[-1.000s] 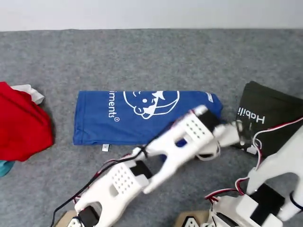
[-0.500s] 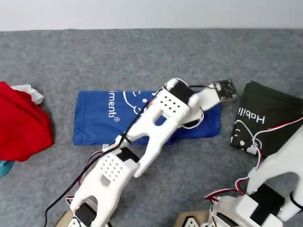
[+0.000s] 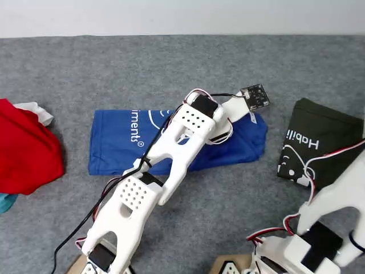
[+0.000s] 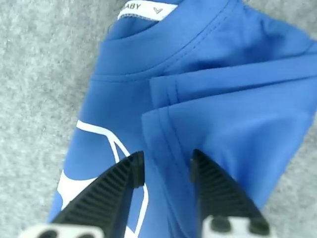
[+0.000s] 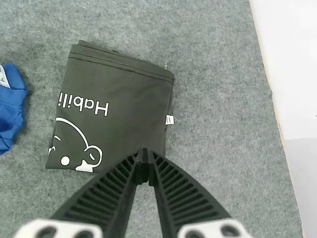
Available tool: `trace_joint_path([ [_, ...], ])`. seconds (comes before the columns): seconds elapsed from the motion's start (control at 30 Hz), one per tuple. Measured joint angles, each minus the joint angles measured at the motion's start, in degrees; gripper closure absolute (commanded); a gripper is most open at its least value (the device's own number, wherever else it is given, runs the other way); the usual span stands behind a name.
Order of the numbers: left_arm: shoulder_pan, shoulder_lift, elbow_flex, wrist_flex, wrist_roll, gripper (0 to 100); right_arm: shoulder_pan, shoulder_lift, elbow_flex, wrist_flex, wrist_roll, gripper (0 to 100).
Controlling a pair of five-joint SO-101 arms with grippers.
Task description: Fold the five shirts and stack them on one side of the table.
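Note:
A blue shirt [image 3: 131,142] with a white print lies folded into a long strip at the table's middle. My left arm [image 3: 194,123] stretches across it to its right end. There my left gripper [image 4: 166,163] hangs open just above the folded sleeve layers near the collar [image 4: 163,37], holding nothing. A dark folded shirt [image 3: 319,140] with white print lies at the right. My right gripper [image 5: 142,157] is shut and empty over the near edge of that dark shirt [image 5: 114,119]. A red shirt [image 3: 25,151] lies bunched at the left edge.
A white cloth [image 3: 35,110] sticks out behind the red shirt and a teal one [image 3: 5,202] in front of it. The grey felt table [image 3: 171,68] ends at a pale strip along the back. The right arm's base [image 3: 319,240] stands at the front right.
My left arm has swung from the gap by the dark shirt back over the blue shirt's right end. The right arm has stayed still.

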Motion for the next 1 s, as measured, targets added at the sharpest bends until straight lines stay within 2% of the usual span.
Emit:
trace_joint_path([
  [0.13, -0.09, 0.00, -3.87, 1.85, -0.09, 84, 0.00, 0.00, 0.00, 0.00, 0.00, 98.8],
  [0.33, 0.79, 0.00, -17.76, 15.82, -0.09, 86, 0.00, 0.00, 0.00, 0.00, 0.00, 98.8],
  [0.43, 3.16, -0.09, -19.25, 18.90, 0.00, 88, 0.00, 0.00, 0.00, 0.00, 0.00, 98.8],
  [0.57, 4.31, -3.25, -13.19, 19.08, 0.00, 88, 0.00, 0.00, 0.00, 0.00, 0.00, 98.8],
  [0.73, 5.80, -9.67, 2.55, 19.08, -0.79, 89, 0.00, 0.00, 0.00, 0.00, 0.00, 98.8],
  [0.87, 2.99, -11.52, 10.11, 18.46, -3.16, 93, 0.00, 0.00, 0.00, 0.00, 0.00, 98.8],
  [1.0, -2.02, -11.60, 15.56, 11.43, -2.90, 93, 0.00, 0.00, 0.00, 0.00, 0.00, 98.8],
])
